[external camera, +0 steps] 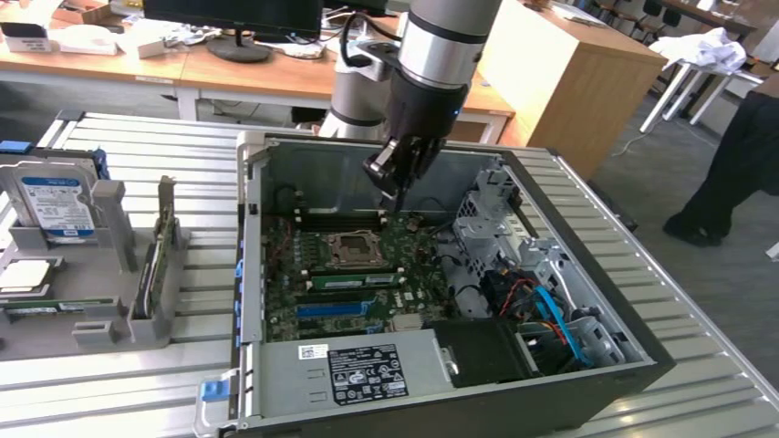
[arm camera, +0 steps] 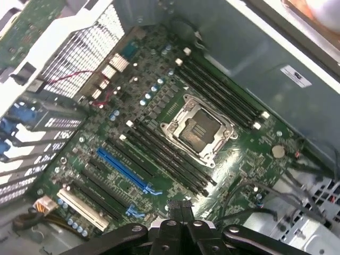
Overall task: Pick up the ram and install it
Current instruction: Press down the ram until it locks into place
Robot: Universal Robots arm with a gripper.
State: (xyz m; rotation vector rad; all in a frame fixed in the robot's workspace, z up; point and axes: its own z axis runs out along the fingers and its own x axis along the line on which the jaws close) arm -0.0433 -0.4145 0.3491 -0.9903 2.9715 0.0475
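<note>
Count: one arm, one open PC case (external camera: 250, 274) on the bench (external camera: 122, 383), one grey parts holder (external camera: 109, 319) at the exterior view's left, and one hard drive (external camera: 55, 205) standing in it. One motherboard (arm camera: 159, 106) with one CPU socket (arm camera: 197, 128), bare. Wrist view shows two banks of black memory slots, one each side of the socket; the far bank (arm camera: 220, 90) has four, and the near bank (arm camera: 164, 154) looks like four, one holding a green ram stick. There is also one long blue slot (arm camera: 123, 169) and one white slot (arm camera: 82, 206). Gripper (external camera: 392, 190) hangs inside the case above the slots at the back of the board. Its fingers (arm camera: 175, 208) are pinched fully together with nothing between them. Another thin green ram stick is lying flat in the grey holder, outside the case. It is well apart from the fingers, with no contact. One person (external camera: 742, 164) stands at the exterior view's right.
</note>
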